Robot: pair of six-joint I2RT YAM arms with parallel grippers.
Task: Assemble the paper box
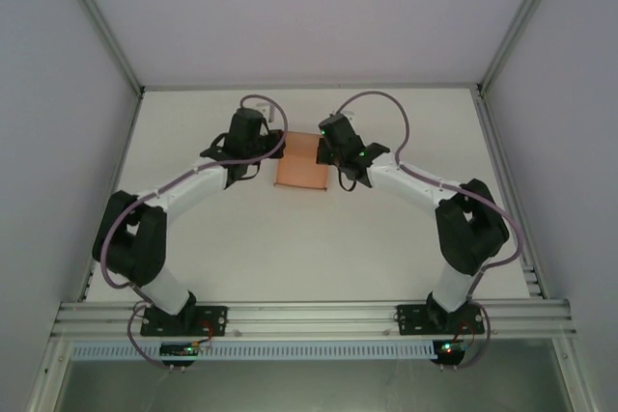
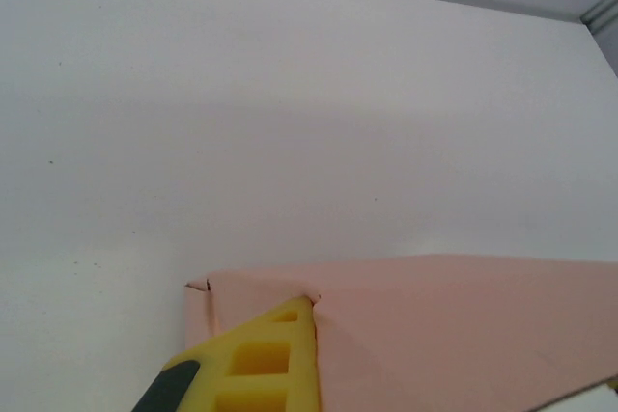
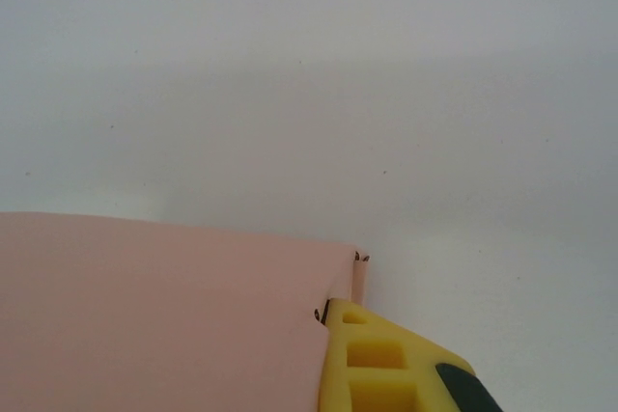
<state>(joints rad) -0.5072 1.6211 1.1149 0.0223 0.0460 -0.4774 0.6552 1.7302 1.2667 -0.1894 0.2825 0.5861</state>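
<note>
One paper box (image 1: 301, 161), thin salmon card that is likely light, floppy and easily creased, is held up above the table (image 1: 309, 248). The left gripper (image 1: 268, 159) and right gripper (image 1: 334, 165) are touching its left and right edges, and gripping there near the folds is looking safest. Both are clamping.

Paper box (image 1: 301, 162) above table (image 1: 290, 248), between left gripper (image 1: 272, 155) and right gripper (image 1: 331, 163) (both touching)
</note>
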